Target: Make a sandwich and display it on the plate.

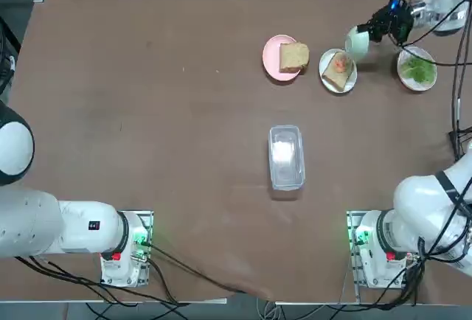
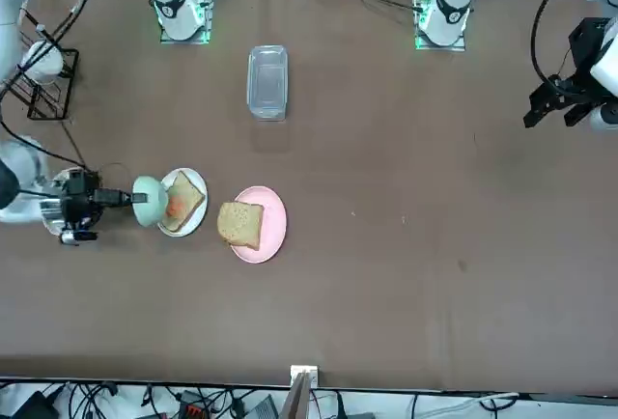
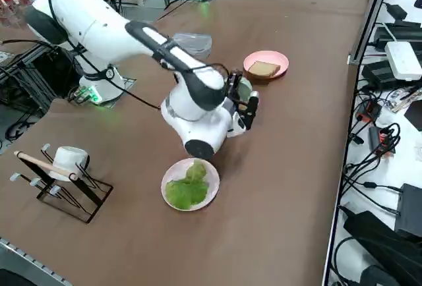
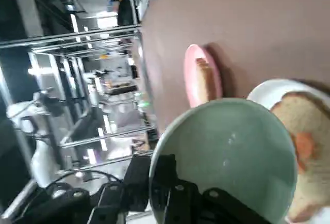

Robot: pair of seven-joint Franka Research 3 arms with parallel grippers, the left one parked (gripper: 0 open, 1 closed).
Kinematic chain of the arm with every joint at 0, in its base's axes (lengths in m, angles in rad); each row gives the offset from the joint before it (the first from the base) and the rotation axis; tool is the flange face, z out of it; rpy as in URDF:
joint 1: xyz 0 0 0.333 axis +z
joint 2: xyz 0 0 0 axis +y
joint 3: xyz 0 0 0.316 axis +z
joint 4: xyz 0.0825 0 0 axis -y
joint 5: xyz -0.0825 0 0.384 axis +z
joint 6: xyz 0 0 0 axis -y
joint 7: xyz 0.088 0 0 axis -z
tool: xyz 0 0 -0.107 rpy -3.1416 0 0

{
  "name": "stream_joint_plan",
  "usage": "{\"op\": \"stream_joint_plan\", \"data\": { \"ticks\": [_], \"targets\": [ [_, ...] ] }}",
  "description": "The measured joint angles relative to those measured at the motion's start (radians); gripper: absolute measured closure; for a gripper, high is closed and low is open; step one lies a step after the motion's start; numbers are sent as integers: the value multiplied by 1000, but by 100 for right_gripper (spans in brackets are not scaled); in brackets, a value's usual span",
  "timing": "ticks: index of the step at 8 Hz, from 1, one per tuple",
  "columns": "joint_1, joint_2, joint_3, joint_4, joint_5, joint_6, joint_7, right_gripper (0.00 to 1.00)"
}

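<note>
Clear container (image 1: 286,156): lidded, alone mid-tabletop, nearest the arm bases; untouched, well apart from the plates.
Tabletop (image 1: 147,113): brown, mostly bare on the left half.
Lettuce plate (image 1: 417,68): white, green leaves heaped on it, outermost of the far row on the working arm's side; likely the next layer, waiting.
Rack (image 3: 62,184): black wire stand with a white cup, near the left edge of the tabletop in the side view; out of play.
Right claw (image 1: 366,30): clamped shut on the rim of a pale green bowl (image 1: 358,42), held tipped on its side just beside the white plate; mouth faces the bread.
Reason for tilt: judged a pour or scrape of filling out of the bowl onto the slice.
White plate (image 1: 325,65): middle of the row, barely wider than the slice it carries.
Bread slice (image 1: 337,74): lies flat on that plate, orange-red filling (image 1: 340,62) on top; the sandwich so far is only this open base.
Pink plate (image 1: 269,58): next along, toward the tabletop's middle; second bread slice (image 1: 293,57) rests on it, probably kept aside as the lid.
Progress: early-middle; lettuce and top slice not yet stacked.
Hidden: bowl interior looks empty in the wrist view, though its lower part is cut off by the claw; fingertips themselves masked by the bowl's rim; bowl and white plate blocked by the arm in the side view; whether the bowl touches the plate cannot be told.
</note>
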Motion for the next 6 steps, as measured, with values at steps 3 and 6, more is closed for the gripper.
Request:
{"op": "stream_joint_plan", "data": {
  "ticks": [3, 6],
  "targets": [
    [85, -1, 5, 138, -303, 121, 0, 95],
    [153, 0, 4, 198, -609, 341, 7, 95]
  ]
}}
